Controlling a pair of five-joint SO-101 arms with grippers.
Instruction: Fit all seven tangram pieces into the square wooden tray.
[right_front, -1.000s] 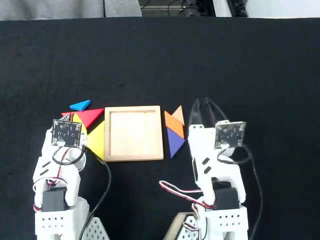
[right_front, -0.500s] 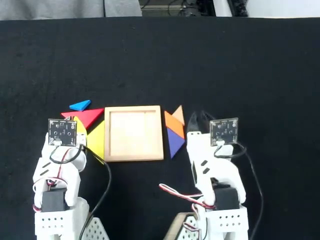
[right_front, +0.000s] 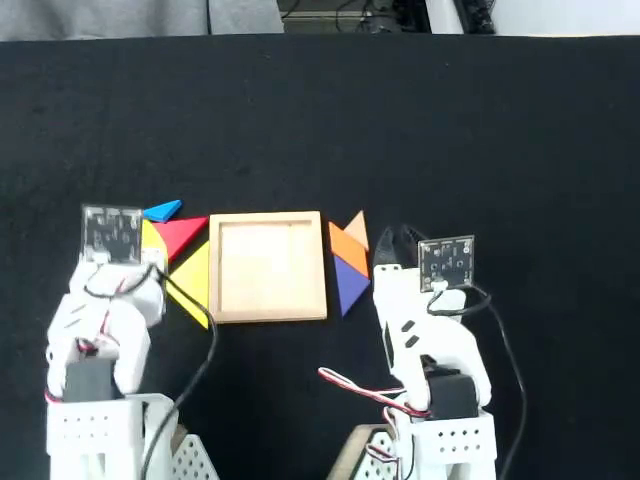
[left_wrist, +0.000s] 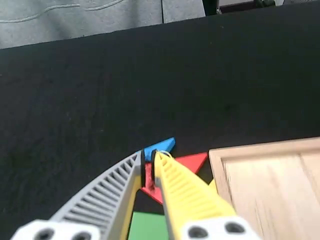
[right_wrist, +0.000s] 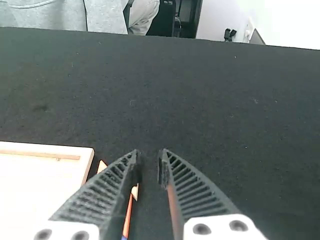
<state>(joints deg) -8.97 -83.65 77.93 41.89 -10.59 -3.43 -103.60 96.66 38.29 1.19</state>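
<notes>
Left hand (left_wrist: 149, 156), nearly closed and empty, points out over the red triangle (left_wrist: 192, 161) beside the tray (right_front: 267, 316) (bare so far), its height unclear; right hand (right_wrist: 148, 152), slightly parted, empty too.

Left tool (left_wrist: 149, 157) closed; right tool (right_wrist: 148, 161) barely parted.

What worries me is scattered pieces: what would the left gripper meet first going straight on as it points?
Depth is unclear past the tips of the left gripper, so I can't tell what it would touch first.
</notes>
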